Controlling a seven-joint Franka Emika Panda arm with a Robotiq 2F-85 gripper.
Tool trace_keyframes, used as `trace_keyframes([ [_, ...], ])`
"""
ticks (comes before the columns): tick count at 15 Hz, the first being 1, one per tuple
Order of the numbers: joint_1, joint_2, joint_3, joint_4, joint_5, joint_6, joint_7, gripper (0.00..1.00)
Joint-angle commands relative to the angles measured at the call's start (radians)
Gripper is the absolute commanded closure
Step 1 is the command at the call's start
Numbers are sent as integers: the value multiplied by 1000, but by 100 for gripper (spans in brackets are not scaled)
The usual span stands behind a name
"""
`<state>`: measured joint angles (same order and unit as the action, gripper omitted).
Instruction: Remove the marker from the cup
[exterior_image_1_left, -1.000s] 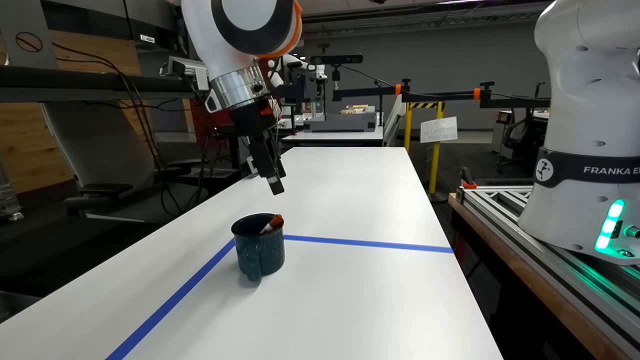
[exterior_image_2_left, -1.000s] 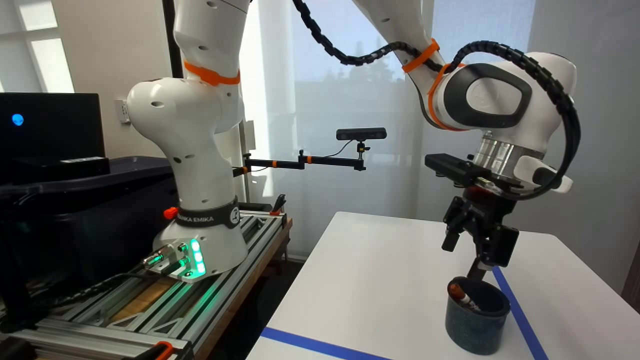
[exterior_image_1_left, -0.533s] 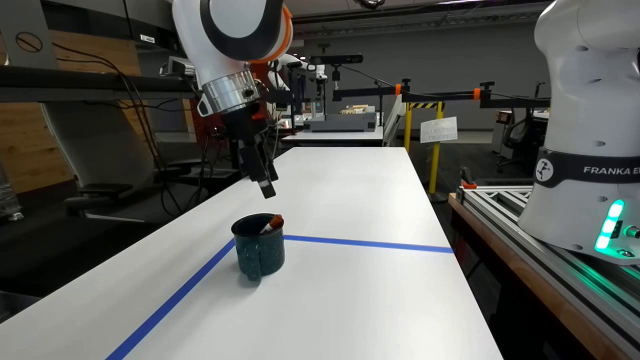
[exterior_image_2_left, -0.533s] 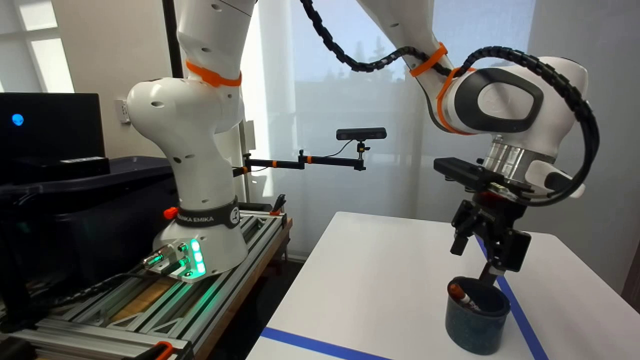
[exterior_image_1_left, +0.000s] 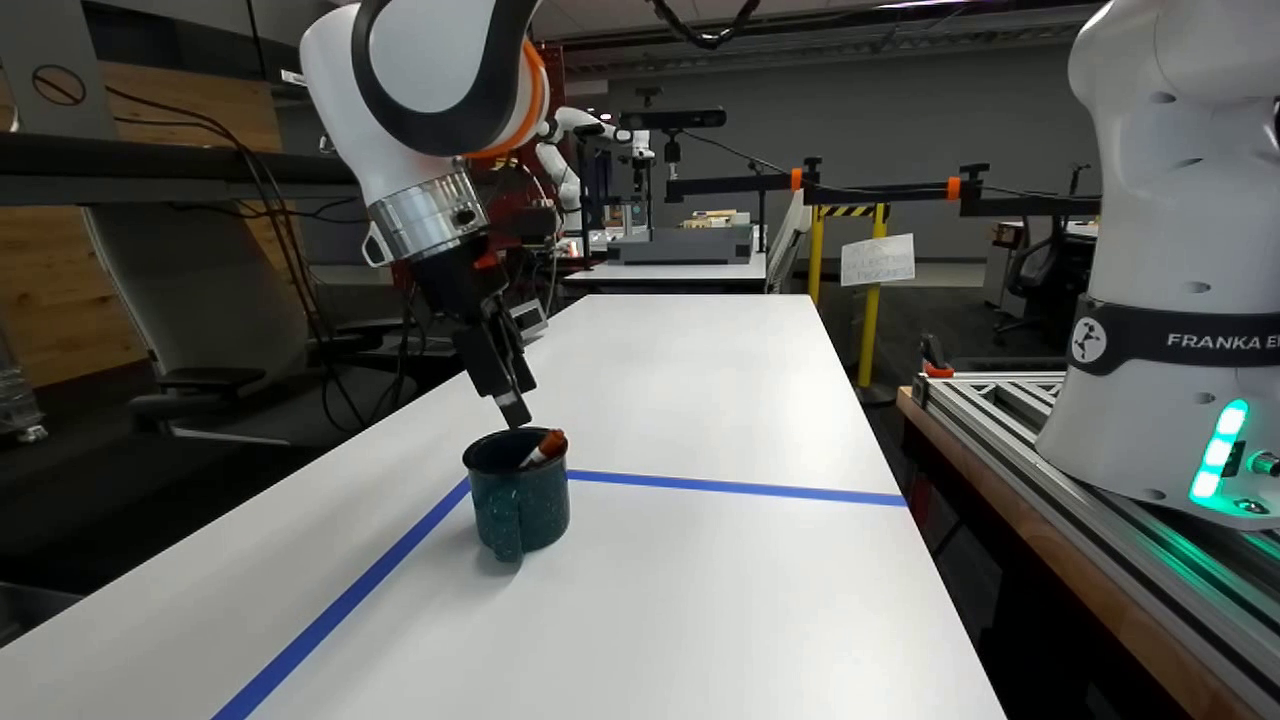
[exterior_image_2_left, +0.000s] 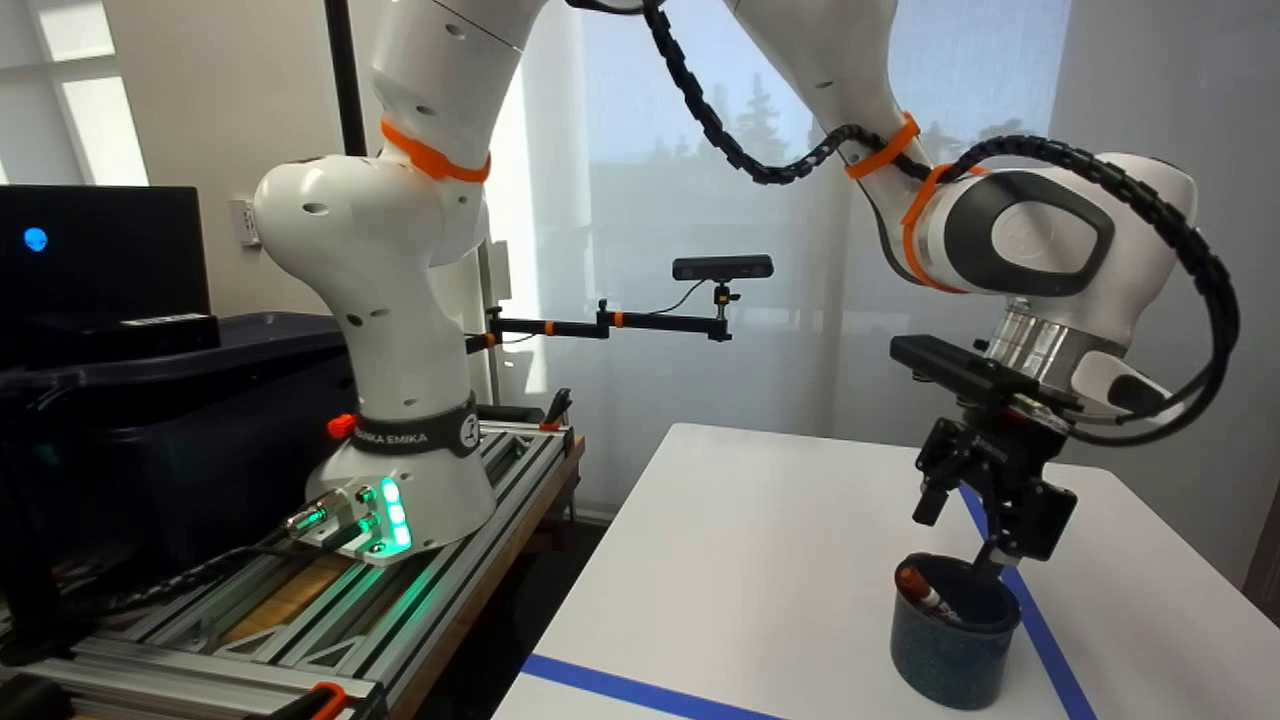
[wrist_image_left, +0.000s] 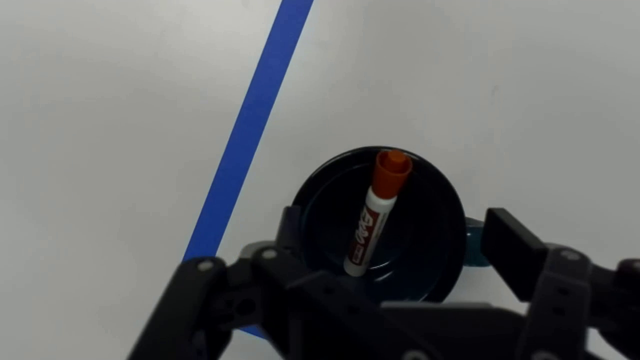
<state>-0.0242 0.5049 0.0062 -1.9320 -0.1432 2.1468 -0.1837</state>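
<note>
The marker has a white body, a dark red label and an orange-brown cap. It leans inside the cup, cap end up at the rim; it shows in the wrist view (wrist_image_left: 371, 225) and in both exterior views (exterior_image_1_left: 545, 448) (exterior_image_2_left: 922, 590). The dark teal cup stands upright on the table (exterior_image_1_left: 530, 510) (exterior_image_2_left: 950, 655); its dark rim (wrist_image_left: 452, 215) and handle show in the wrist view. My gripper (wrist_image_left: 393, 220) (exterior_image_2_left: 960, 535) (exterior_image_1_left: 518, 402) is open and empty, tilted just above the cup. In the wrist view, its fingers lie on either side of the marker.
Blue tape lines (exterior_image_1_left: 735, 486) cross the white table (exterior_image_1_left: 720, 600) beside the cup; tape (wrist_image_left: 247, 127) also shows in the wrist view. The cup's handle (wrist_image_left: 476, 242) lies near one finger in the wrist view. Clamps and rails (exterior_image_2_left: 400, 600) stand by the arm's base.
My gripper has come down closer to the cup, moving leftward in one exterior picture and rightward in another. It stays open. The cup and marker have not moved.
</note>
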Motion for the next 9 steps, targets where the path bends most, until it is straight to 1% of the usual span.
trace_keyframes([
  [1,1,48,4,67,7,-50,-8,34],
  [3,-3,68,3,87,11,-59,-8,45],
  [4,-6,79,4,98,16,-64,-11,45],
  [5,-8,90,5,107,18,-66,-10,47],
  [7,-9,108,6,126,20,-69,-11,42],
  [9,-7,125,6,144,19,-69,-6,42],
])
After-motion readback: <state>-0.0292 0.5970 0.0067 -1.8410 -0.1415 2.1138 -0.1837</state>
